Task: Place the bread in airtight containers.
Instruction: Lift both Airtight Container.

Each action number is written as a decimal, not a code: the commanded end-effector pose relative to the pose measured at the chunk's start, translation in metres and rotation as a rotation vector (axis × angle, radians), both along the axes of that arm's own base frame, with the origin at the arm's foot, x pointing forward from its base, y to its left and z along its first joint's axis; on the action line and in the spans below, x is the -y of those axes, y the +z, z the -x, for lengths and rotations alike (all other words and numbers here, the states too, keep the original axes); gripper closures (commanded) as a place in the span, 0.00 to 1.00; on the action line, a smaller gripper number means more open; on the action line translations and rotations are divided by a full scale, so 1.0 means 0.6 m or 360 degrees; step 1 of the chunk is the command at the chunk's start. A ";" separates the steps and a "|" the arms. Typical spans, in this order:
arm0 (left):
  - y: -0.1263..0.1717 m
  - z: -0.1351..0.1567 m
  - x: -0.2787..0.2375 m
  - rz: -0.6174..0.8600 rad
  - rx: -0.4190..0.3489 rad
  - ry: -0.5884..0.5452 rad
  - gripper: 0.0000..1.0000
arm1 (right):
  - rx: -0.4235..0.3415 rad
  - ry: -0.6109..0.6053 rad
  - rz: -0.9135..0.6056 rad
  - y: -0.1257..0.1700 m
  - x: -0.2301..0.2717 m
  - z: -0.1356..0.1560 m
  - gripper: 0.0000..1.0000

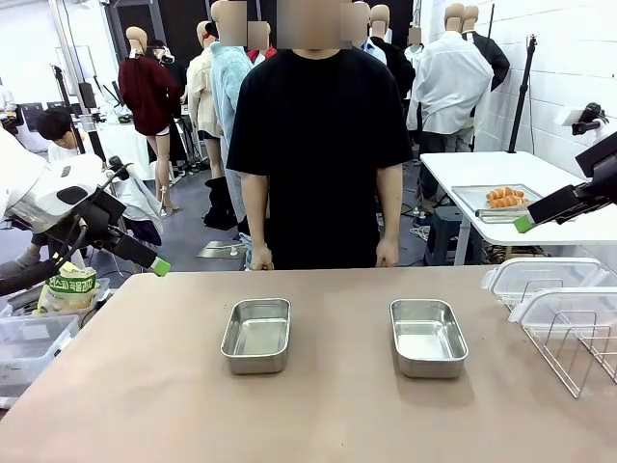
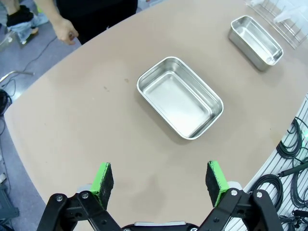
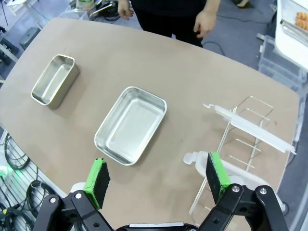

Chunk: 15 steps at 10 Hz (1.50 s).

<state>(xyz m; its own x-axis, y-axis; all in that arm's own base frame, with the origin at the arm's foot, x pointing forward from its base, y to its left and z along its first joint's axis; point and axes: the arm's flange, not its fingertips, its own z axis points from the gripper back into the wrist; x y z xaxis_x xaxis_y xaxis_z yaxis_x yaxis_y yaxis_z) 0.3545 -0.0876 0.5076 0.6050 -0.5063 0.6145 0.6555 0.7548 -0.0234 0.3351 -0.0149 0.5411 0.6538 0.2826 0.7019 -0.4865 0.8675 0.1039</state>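
Two empty steel airtight containers stand side by side mid-table, the left one [image 1: 256,335] [image 2: 180,96] [image 3: 54,79] and the right one [image 1: 427,337] [image 2: 256,41] [image 3: 131,124]. The bread [image 1: 506,198] [image 3: 302,19] lies on a flat steel tray [image 1: 472,200] on a white side table at the back right. My left gripper [image 1: 156,263] [image 2: 160,178] hovers open and empty over the table's left edge. Held high at the right, my right gripper [image 1: 525,224] [image 3: 158,174] is also open and empty. Clear lids [image 1: 540,278] [image 3: 250,127] rest on a wire rack.
The wire rack [image 1: 574,342] [image 3: 240,144] takes up the table's right edge. A person in black stands at the far side, hands [image 1: 260,258] [image 3: 207,21] hanging at the table's edge. Cables [image 2: 288,144] hang off the near side.
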 end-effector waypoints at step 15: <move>0.000 -0.001 -0.004 0.0011 0.0008 -0.0011 0.00 | -0.0001 0.0009 -0.0014 0.000 -0.002 0.000 0.00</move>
